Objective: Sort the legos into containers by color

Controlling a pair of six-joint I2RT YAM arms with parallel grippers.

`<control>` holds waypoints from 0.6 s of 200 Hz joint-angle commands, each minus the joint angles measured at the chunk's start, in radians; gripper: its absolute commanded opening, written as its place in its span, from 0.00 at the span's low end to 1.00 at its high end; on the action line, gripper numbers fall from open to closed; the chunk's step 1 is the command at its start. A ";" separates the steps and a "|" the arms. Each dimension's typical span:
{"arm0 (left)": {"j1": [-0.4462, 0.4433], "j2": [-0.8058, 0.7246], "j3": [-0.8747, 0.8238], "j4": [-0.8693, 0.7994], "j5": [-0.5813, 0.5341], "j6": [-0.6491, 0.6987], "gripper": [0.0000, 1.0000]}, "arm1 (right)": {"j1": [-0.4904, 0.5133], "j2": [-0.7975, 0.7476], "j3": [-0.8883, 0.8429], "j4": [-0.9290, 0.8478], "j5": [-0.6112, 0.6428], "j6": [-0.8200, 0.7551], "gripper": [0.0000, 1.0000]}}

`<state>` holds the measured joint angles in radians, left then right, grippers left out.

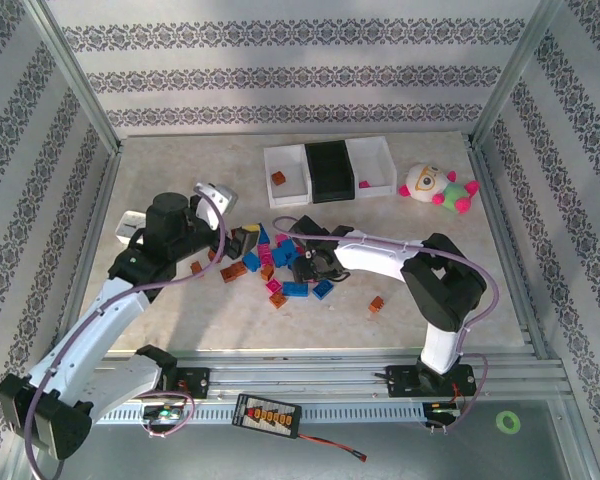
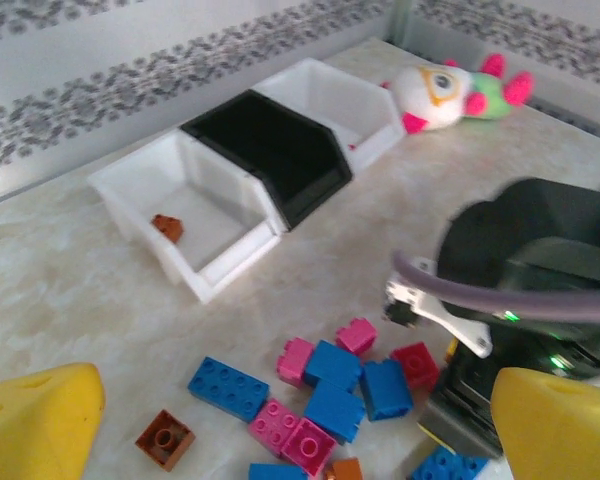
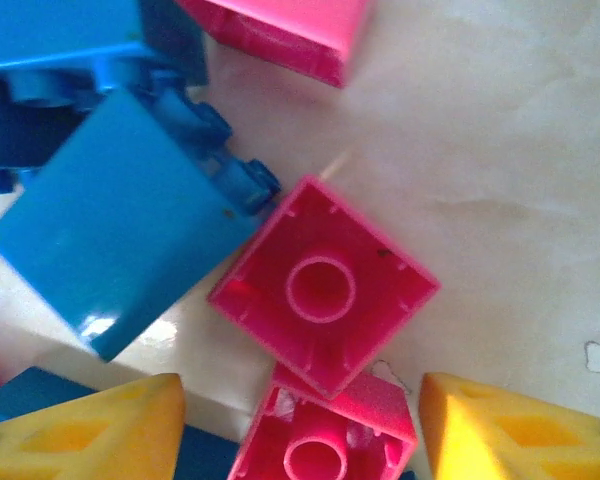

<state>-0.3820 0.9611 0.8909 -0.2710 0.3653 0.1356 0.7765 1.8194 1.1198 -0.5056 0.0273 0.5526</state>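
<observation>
Straddles a pink brick (image 3: 325,448) mid-surface with the right hand (image 3: 300,425), fingers parted, touching neither side; holds the left hand (image 2: 298,425) wide open, empty, farther off.

A: The black bin (image 2: 280,150), is it plastic?
B: Yes, smooth moulded plastic, fairly matt. The white bins (image 2: 235,262) touching either side of the black bin look like the same plastic, with a slight sheen.
A: And the legos (image 2: 335,385) on the near side of the black bin?
B: Hard, glossy plastic. Up close, a blue brick (image 3: 120,220) carries a bright highlight, and a magenta brick (image 3: 325,285) looks just as slick.
A: The table (image 1: 170,175)?
B: Smooth, marbled beige, with little shine.
A: The plush toy (image 1: 435,187) right of the black bin?
B: Soft, fuzzy cloth.
A: The rail (image 1: 310,372), well nearer than the black bin?
B: Bare grey metal, ribbed.
</observation>
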 commanded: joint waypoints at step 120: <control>-0.104 0.024 -0.079 0.040 0.088 0.098 0.99 | -0.036 -0.153 0.006 -0.007 0.067 0.030 0.25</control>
<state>-0.4473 0.9630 0.8200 -0.2970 0.4442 0.2131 0.7677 1.7760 1.1355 -0.5224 0.0631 0.5713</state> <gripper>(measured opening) 0.993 0.276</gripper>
